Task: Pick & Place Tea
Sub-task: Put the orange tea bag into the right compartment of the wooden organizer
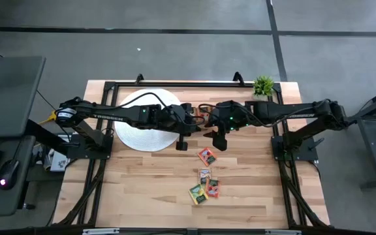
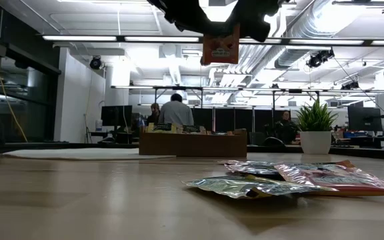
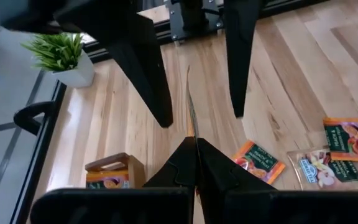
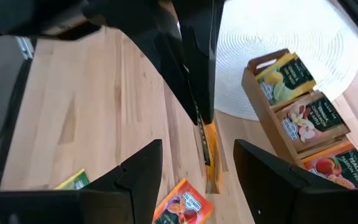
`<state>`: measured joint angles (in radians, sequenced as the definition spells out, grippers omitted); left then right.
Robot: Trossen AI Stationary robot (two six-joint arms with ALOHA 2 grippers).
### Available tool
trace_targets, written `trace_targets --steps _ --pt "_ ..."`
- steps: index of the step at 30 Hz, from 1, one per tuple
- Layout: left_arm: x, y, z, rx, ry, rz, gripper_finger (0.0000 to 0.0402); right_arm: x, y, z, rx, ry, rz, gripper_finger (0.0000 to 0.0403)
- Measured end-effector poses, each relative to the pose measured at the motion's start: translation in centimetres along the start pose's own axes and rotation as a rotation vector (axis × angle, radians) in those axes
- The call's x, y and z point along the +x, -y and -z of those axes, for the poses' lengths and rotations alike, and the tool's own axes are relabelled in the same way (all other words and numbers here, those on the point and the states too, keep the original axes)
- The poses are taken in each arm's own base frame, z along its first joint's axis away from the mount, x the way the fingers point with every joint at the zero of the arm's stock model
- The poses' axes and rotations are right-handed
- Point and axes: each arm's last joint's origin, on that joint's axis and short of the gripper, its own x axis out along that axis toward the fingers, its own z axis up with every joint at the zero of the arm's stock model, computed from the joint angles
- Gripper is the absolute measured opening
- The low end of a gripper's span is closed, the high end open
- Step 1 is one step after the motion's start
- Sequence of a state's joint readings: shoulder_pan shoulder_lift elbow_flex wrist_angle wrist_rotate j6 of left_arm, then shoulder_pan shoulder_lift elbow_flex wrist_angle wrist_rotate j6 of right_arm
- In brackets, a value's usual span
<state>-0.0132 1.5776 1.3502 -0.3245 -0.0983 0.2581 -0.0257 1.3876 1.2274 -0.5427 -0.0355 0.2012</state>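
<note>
Several tea packets (image 1: 204,183) are seen lying loose on the tabletop (image 1: 149,189) nearest the front edge, with one orange packet (image 1: 207,156) apart from them, closer to the arms. Above the middle of the tabletop, one orange tea packet (image 2: 220,45) is held edge-on, clamped between the closed fingers of the left gripper (image 3: 195,144), clear of the wood. The right gripper (image 4: 199,149) is held facing it with its fingers partly open and nothing gripped. Farther back, a wooden tray (image 4: 272,115) stocked with packets is seen beside a round white mat (image 1: 142,124), and a small potted plant (image 1: 264,85) stands at the far edge.
</note>
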Motion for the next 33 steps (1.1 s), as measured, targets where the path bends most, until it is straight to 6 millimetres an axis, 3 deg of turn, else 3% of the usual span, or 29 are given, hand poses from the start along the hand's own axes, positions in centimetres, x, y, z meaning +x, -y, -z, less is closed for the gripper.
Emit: trace_targets --steps 8,19,28,33 --pt "0.00 0.08 0.30 0.003 -0.030 0.010 0.0000 0.84 0.14 0.29 0.011 -0.033 0.025 0.0177" --pt "0.00 0.10 0.44 0.003 -0.044 0.010 0.0000 0.83 0.20 0.37 -0.007 -0.039 0.045 0.0008" --pt "0.01 0.05 0.41 0.009 -0.046 -0.010 0.0006 0.82 0.23 0.49 -0.007 -0.052 0.048 0.0002" --pt "0.01 0.05 0.48 0.013 -0.053 -0.013 0.0060 0.80 0.34 0.78 -0.003 -0.079 0.071 0.0001"
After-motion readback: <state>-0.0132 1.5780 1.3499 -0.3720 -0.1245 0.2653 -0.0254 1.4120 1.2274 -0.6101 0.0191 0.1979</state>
